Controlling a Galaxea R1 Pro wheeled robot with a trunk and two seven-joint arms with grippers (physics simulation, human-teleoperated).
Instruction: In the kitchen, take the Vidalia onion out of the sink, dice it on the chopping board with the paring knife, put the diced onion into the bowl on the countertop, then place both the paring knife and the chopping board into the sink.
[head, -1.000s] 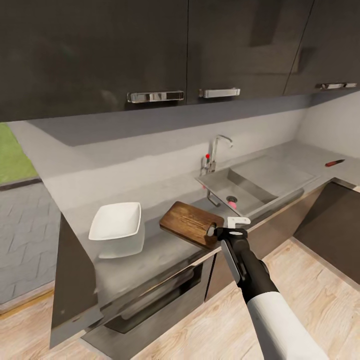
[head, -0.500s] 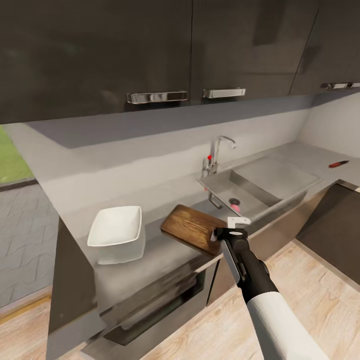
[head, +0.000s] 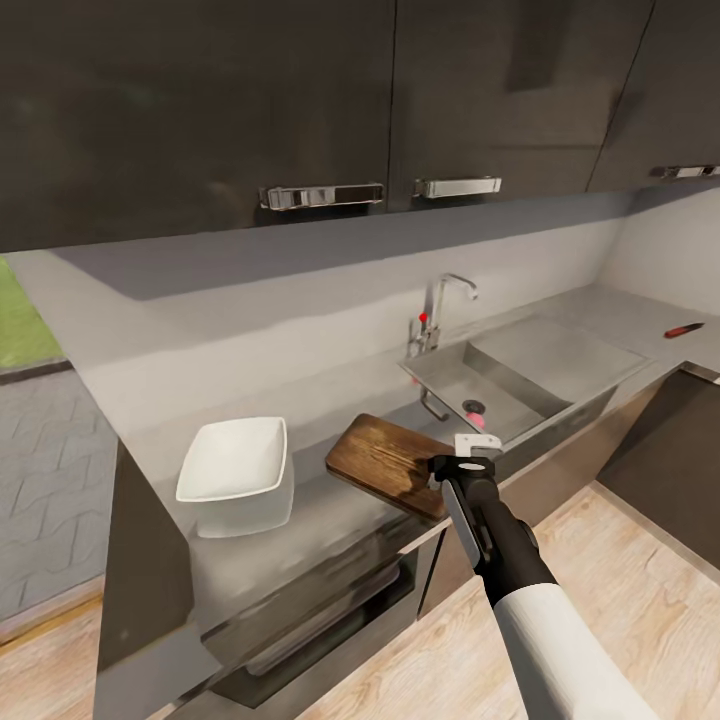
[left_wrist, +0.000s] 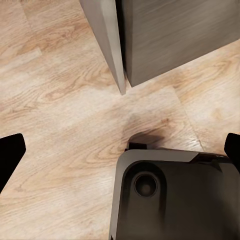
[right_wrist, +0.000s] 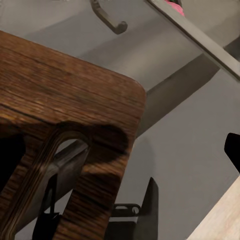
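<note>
Since a second earlier the head view had shifted slightly; the right gripper (head: 452, 462) stayed at the near handle end of the chopping board (head: 385, 461), fingers spread wide, clenching nothing. The brown wood-grain board lay on the countertop (head: 330, 520), between the white bowl (head: 236, 463) at left and the sink (head: 500, 380) at right. The paring knife (head: 684, 329) lay far right. The left gripper (left_wrist: 120, 150) hung released above wooden floor (left_wrist: 60, 125).

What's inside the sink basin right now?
In the sink, a round drain and something small and pink show near the front wall. Whether the pink thing is the onion cannot be told. The front wall hides the nearest strip of the basin floor.
</note>
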